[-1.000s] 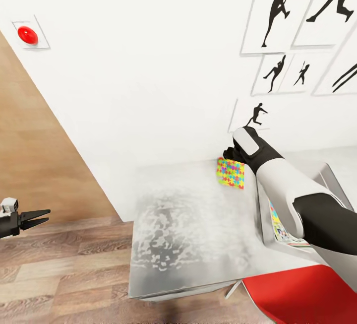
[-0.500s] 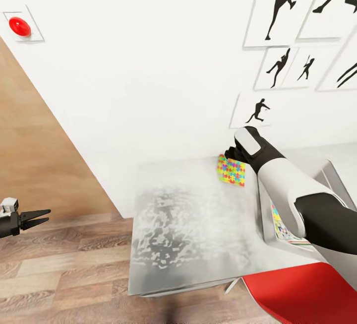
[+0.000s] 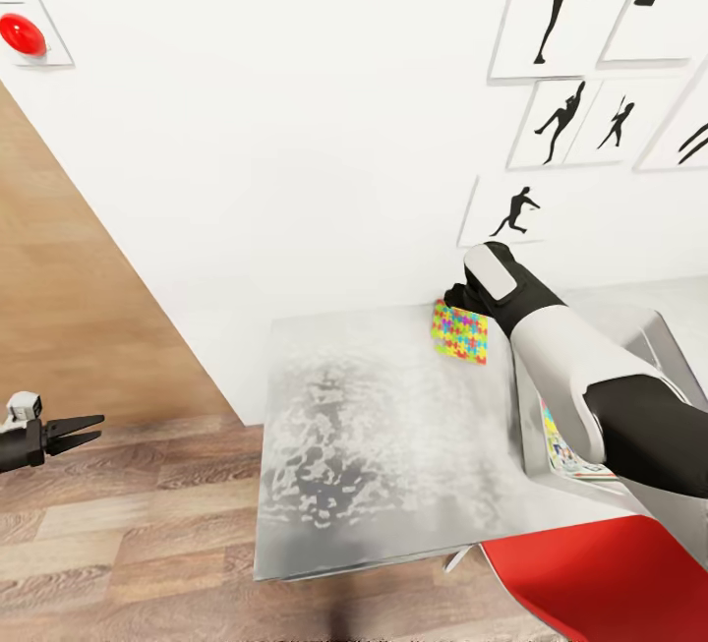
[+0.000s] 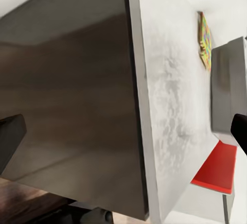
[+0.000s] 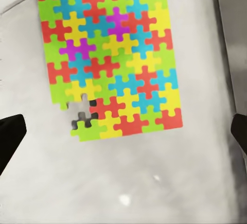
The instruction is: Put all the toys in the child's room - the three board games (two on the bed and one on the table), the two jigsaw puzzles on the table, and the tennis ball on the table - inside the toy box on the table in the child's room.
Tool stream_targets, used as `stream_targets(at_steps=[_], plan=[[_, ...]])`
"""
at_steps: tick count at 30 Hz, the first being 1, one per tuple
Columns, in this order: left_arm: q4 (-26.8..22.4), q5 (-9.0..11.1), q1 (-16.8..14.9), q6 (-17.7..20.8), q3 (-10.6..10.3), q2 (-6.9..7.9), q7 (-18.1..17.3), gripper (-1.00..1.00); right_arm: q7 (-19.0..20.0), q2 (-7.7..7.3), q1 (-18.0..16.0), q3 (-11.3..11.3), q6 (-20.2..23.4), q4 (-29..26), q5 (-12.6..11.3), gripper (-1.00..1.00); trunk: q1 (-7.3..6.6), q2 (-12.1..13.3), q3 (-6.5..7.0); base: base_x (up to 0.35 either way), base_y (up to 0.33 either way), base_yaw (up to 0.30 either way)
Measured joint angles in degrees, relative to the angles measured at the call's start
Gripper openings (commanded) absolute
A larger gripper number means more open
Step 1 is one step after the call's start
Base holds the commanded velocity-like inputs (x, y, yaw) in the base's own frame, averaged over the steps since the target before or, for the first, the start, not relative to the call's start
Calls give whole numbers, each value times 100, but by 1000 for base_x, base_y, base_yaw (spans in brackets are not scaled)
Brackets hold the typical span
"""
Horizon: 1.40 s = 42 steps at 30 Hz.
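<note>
Head view: right arm reaches forward over the table (image 3: 374,445), wrist at the far edge by the wall, directly beside the jigsaw puzzle (image 3: 459,332). Puzzle lies flat on the pale grey tabletop near the wall, just left of the toy box (image 3: 644,337).

Right wrist view: right pincer (image 5: 123,131) spread wide, dark fingertips (image 5: 10,134) at either edge of frame, table surface bare between them. Puzzle (image 5: 110,54) just ahead of the tips, not touched; a few pieces missing at its near edge, grey showing through the gap.

Toy box: grey sloped wall visible past the right forearm; a board game (image 3: 565,450) with cartoon print lies inside, partly hidden by the arm.

Left pincer (image 3: 84,428) off to the side over the wood-plank floor (image 3: 128,544), well apart from the table, fingers spread wide, nothing held.

Red chair seat (image 3: 600,583) tucked at the near corner of the table. Black silhouette pictures (image 3: 580,121) on the white wall above.
</note>
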Motion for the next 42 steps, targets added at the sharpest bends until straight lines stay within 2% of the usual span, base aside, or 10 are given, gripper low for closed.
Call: stream_targets(at_steps=[6,17,32,42], plan=[[0,-10,0,1,-10,-88,0,100,5,27,0,1,8,1,11,100,0,0,-57,0,0,0],[0,-14,0,1,-20,-101,0,100,-4,-44,5,31,-8,1,-8,100,0,0,-162,0,0,0],[0,-16,0,5,-28,-125,0,100,-3,-50,5,21,-11,0,1,100,0,0,-304,0,0,0],[1,-51,-1,22,-34,-486,1,100,-2,-50,5,21,-11,-5,1,100,0,0,-399,0,0,0]])
